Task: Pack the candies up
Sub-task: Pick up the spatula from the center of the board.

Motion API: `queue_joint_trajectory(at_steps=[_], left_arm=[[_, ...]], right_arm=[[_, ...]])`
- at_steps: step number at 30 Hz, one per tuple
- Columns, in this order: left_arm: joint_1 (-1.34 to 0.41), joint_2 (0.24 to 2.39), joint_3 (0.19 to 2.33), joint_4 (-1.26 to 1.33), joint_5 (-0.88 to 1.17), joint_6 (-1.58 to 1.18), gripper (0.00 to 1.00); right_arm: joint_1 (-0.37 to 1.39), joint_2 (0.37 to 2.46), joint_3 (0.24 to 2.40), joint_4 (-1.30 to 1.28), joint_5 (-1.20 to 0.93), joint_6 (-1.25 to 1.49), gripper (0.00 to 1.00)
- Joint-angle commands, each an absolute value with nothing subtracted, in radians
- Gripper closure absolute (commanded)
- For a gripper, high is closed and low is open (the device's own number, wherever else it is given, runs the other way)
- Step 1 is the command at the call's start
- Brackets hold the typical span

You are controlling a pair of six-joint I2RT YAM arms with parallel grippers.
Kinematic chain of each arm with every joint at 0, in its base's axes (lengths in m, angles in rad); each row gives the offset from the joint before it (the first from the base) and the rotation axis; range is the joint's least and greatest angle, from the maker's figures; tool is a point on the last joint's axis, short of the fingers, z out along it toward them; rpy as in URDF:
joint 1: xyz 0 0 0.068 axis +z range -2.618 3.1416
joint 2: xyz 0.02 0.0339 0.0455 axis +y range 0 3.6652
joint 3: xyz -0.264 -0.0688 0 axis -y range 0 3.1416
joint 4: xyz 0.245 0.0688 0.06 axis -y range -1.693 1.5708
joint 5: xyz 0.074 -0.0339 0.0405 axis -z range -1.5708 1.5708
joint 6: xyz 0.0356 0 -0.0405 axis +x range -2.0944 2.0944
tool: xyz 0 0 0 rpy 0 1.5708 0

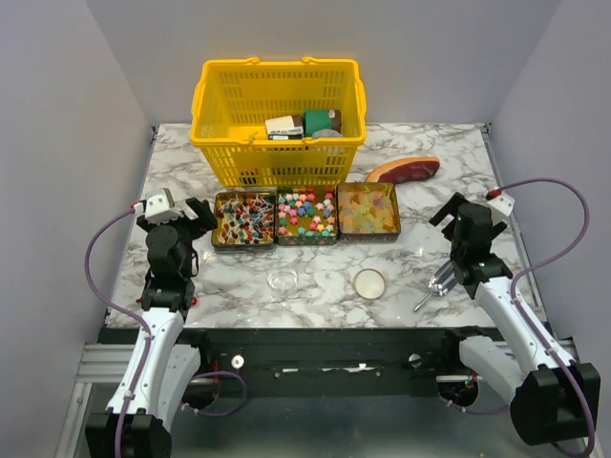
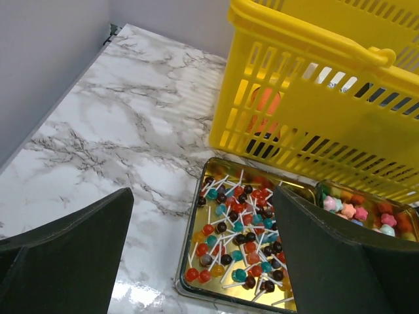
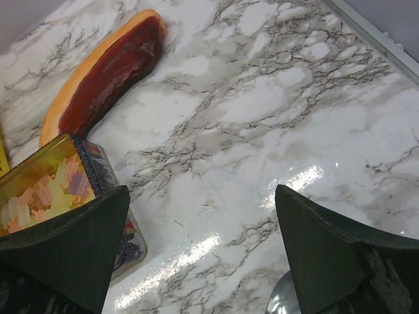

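Three open tins stand in a row in front of the basket. The left tin (image 1: 243,219) holds red, blue and dark lollipop candies (image 2: 245,222). Pink, green and blue chunky candies (image 1: 306,214) fill the middle tin, and pale yellow-orange gummies (image 1: 368,210) fill the right one, also seen as gummies (image 3: 42,193) in the right wrist view. My left gripper (image 1: 199,217) (image 2: 201,191) is open just left of the lollipop tin, holding nothing. My right gripper (image 1: 448,214) (image 3: 201,190) is open over bare marble to the right of the gummy tin.
A yellow basket (image 1: 277,119) with boxes inside stands behind the tins. A red-brown meat slab (image 1: 404,169) lies at its right. Near the front edge sit a small clear dish (image 1: 283,281), a round tan lid (image 1: 369,283) and a metal spoon (image 1: 437,284).
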State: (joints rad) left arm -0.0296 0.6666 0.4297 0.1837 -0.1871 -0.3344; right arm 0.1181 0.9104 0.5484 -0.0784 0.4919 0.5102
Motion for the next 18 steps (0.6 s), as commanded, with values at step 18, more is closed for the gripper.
queue_joint_trajectory(at_steps=[18], left_arm=[[-0.035, 0.942, 0.732, -0.210, -0.120, -0.423, 0.01]], right_arm=[[0.117, 0.804, 0.589, -0.713, 0.290, 0.910, 0.25]])
